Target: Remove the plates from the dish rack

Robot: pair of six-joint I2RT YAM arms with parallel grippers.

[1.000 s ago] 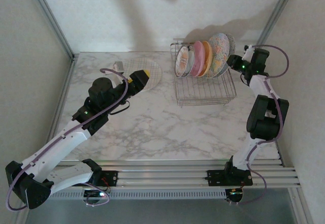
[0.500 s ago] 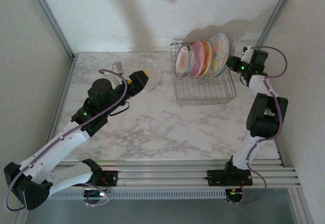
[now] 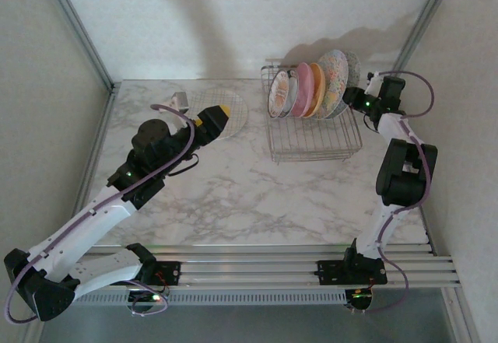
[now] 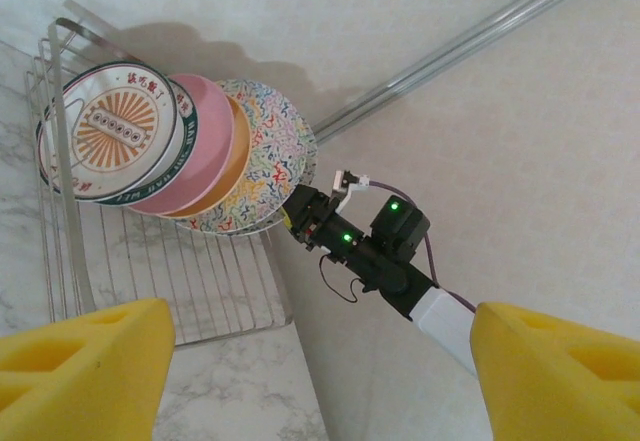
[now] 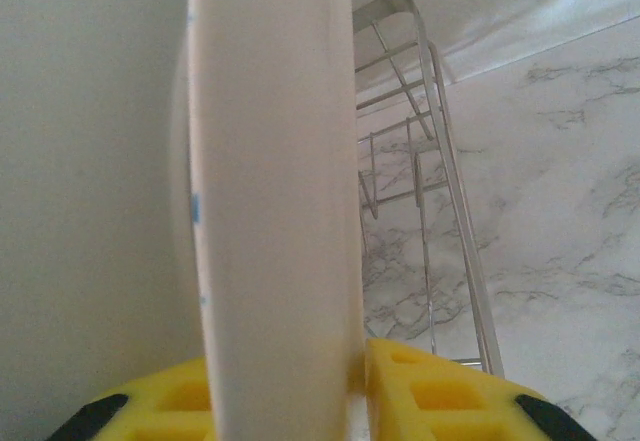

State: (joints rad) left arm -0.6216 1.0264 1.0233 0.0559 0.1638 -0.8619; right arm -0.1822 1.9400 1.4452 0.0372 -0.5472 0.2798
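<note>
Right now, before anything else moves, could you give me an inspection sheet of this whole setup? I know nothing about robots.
Surface: marble table, no spills seen.
Job's things: dish rack holds upright plates, among them a plate with an orange centre design, pink plate, orange plate and speckled end plate; a pale flat plate lies on the table left of the rack.
Clutter: none seen.
Grippers: left pincer open, by the flat plate; right pincer shut on the end plate's rim.
Cables: purple left cable and right cable loop off the arms, clear of the rack.
Surroundings: plain walls, metal frame post.
</note>
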